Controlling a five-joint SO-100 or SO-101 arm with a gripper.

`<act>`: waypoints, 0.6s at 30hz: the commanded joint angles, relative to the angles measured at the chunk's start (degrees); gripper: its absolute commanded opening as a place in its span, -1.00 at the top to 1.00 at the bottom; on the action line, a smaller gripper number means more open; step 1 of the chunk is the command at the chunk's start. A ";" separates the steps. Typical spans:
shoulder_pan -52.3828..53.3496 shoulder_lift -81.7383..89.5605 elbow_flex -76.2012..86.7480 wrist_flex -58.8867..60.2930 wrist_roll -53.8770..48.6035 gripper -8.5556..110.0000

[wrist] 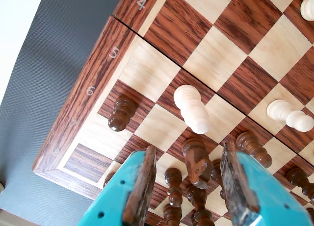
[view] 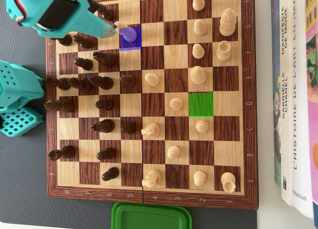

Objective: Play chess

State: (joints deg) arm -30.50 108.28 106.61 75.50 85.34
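The wooden chessboard (view: 251, 90) holds dark pieces on its left half and white pieces on its right in the overhead view. My teal gripper (view: 114, 26) reaches over the board's top left corner. In the wrist view the gripper (wrist: 188, 147) is open, and a dark knight (wrist: 197, 163) stands on the board below the gap between its pads. Just beyond the fingertips stands a white bishop (wrist: 192, 108); overhead the same bishop (view: 129, 34) sits on a blue-tinted square (view: 136, 44). A green-tinted empty square (view: 200, 104) lies right of centre. A dark pawn (wrist: 121, 113) stands near the numbered edge.
Several dark pieces (wrist: 172, 196) crowd under the gripper. Another white piece (wrist: 289, 117) stands to the right in the wrist view. Off the board overhead are a green lid (view: 151, 216) below, books (view: 293, 90) on the right and the teal arm base (view: 17, 97) on the left.
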 commanded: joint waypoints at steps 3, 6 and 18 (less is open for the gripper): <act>0.62 -2.11 -3.96 -0.62 0.35 0.53; 1.49 -4.48 -5.71 -0.62 0.00 0.53; 2.72 -9.14 -7.12 -0.62 0.18 0.53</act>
State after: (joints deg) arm -28.48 99.05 102.39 75.50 85.34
